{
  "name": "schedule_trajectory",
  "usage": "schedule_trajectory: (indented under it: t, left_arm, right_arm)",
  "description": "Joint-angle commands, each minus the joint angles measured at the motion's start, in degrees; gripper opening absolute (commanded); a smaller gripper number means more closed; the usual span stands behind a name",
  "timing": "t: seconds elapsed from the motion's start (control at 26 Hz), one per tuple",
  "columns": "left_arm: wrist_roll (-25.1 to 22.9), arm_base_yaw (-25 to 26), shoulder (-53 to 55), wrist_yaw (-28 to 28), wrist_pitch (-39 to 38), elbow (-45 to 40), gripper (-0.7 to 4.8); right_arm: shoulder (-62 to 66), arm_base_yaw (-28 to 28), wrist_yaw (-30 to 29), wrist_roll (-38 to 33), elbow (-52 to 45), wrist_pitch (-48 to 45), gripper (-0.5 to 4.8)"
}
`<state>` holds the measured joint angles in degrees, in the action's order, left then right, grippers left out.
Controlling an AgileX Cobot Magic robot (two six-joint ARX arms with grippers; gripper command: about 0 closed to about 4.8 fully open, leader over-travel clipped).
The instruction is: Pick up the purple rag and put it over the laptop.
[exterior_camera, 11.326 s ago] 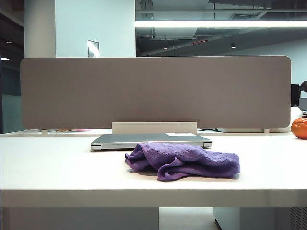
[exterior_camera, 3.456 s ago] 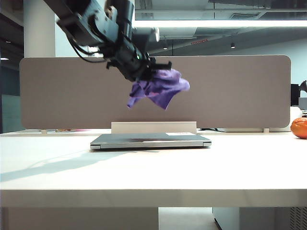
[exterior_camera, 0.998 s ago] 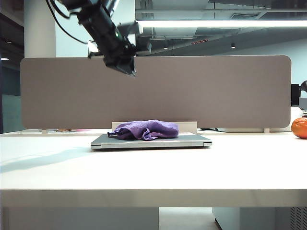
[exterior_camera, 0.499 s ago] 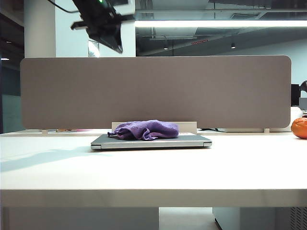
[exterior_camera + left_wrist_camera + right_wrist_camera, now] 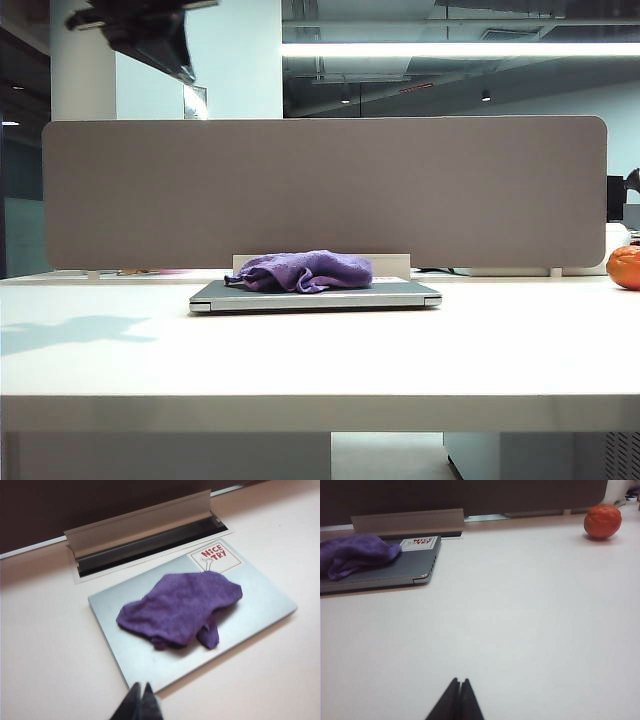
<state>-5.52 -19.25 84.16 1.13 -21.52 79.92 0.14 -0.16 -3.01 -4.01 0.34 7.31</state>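
I am seeing the purple rag (image 5: 180,607) lying bunched on the laptop (image 5: 260,607), so I am judging only retreat remains. I am lifting the left gripper (image 5: 141,702), jaws pinched together and empty, straight clear above the table (image 5: 320,365); the right gripper (image 5: 456,700), likewise closed, is sitting low and well apart.

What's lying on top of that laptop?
A crumpled purple rag lies on the closed laptop, beside a "NICE TRY" sticker. The lid beneath the rag is only partly hidden. Both grippers are shut, well clear.

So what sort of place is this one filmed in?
Most likely an open-plan office: a white desk backed by a grey divider panel, a closed laptop with a purple rag on it, and strip ceiling lights behind.
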Motion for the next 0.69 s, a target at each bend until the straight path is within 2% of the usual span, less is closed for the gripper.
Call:
schedule_trajectory:
  t: [0.04,0.27,0.35,0.69]
  left_arm:
    - [2.05,0.31,-6.86,0.24,3.23,-7.63,-0.06]
    - [5.27,0.31,-17.75,0.24,7.13,-20.48,-0.06]
    - [7.80,0.31,-23.26,0.22,7.43,-26.75,-0.06]
    - [13.92,0.31,-35.47,0.22,7.89,-39.19,-0.06]
  right_arm:
    - [-0.09,0.00,0.33,0.15,-0.22,0.15,0.22]
    - [-0.09,0.04,0.35,0.15,-0.22,0.17,0.22]
    - [-0.09,0.04,0.33,0.15,-0.22,0.17,0.22]
    - [-0.09,0.04,0.35,0.15,-0.22,0.17,0.22]
